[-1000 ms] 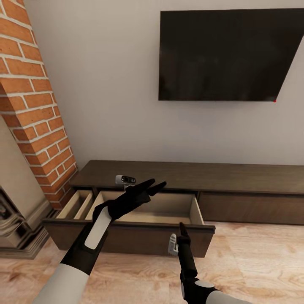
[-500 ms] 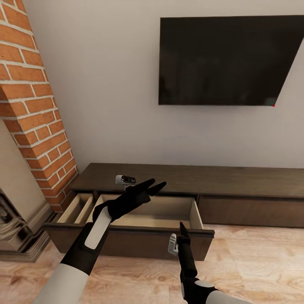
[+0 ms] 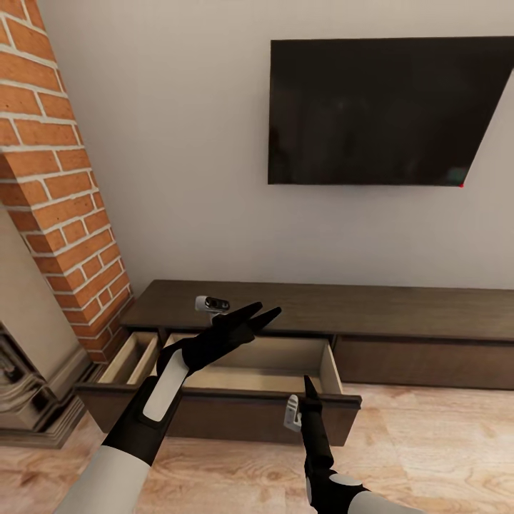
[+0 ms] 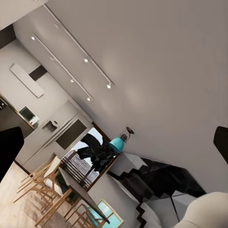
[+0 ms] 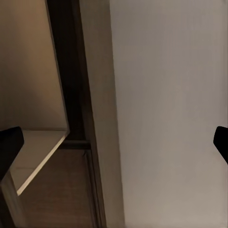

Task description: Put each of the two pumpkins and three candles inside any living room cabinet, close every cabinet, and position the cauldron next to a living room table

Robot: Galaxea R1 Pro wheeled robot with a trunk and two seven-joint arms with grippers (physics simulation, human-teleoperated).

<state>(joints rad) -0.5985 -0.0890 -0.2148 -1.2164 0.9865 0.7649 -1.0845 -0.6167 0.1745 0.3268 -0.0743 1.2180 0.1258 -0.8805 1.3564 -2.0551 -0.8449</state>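
While the drawer point(image 3: 257, 371) stood out of the cabinet point(image 3: 400, 307), both grippers, left point(image 3: 258, 314) and right point(image 3: 308, 391), hung apart and empty; closing it probably came next.

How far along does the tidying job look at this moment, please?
Done: nothing I can confirm; the visible part of the open drawer in the cabinet looks bare. In hand: nothing; left gripper and right gripper are open and empty. Left: stowing pumpkins and candles, closing the drawer, placing the cauldron.
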